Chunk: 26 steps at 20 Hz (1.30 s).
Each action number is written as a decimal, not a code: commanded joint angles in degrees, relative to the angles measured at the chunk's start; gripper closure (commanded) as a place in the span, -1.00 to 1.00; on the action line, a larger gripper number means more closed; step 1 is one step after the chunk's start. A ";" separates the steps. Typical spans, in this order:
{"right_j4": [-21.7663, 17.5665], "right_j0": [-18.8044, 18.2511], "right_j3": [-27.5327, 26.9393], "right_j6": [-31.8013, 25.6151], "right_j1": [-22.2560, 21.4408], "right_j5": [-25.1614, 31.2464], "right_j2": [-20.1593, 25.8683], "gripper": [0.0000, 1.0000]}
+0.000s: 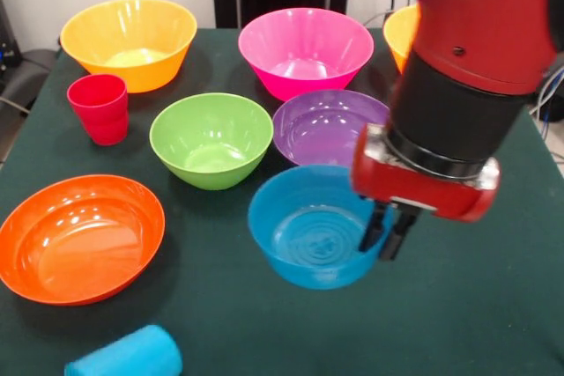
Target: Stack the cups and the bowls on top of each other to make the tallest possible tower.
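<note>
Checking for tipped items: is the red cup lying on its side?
No, the red cup stands upright, mouth up, left of the green bowl.

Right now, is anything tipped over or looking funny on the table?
Yes. The sky blue cup lies on its side at the table's near edge, while the red cup stands upright. Also, the tool dips into the blue bowl at its rim. No tower is built yet.

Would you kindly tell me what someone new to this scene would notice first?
The big red and black arm fills the right side, its pincer closed on the rim of the blue bowl at the front. Around it, bright bowls stand apart on the dark table: orange at left, green in the middle, pink behind.
</note>
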 commanded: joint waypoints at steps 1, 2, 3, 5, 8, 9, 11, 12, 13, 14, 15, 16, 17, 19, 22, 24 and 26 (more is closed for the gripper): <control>0.25 2.40 -3.74 -1.71 2.80 6.74 4.77 1.00; 0.30 2.63 -3.70 -1.48 2.86 6.66 4.66 1.00; 0.35 3.00 -2.75 -0.95 2.55 6.10 4.53 1.00; 0.39 3.26 -4.77 -0.40 3.78 6.64 4.20 1.00; 0.44 4.04 -2.31 0.16 2.53 5.10 3.95 1.00; 0.44 4.23 -1.25 0.24 2.15 4.16 4.00 1.00; 0.37 4.62 1.02 0.40 1.54 1.75 4.28 1.00; 0.29 4.88 2.10 0.55 1.18 0.66 4.35 1.00; 0.14 4.96 2.67 0.55 1.37 -0.65 4.52 1.00; 0.11 5.08 2.97 0.66 1.34 -1.18 4.56 1.00; 0.06 5.21 3.23 0.90 1.62 -2.10 4.72 1.00; 0.14 5.30 3.05 1.08 1.86 -2.34 4.83 1.00; 0.35 5.53 3.25 1.71 2.10 -3.00 5.10 1.00; 1.17 5.75 4.39 2.89 2.14 -5.43 6.23 1.00; 2.25 4.91 8.16 1.45 1.35 -11.46 8.77 1.00; 1.14 4.88 8.53 0.51 0.73 -8.42 6.43 1.00; -0.64 5.33 8.06 0.35 -1.02 0.59 1.04 1.00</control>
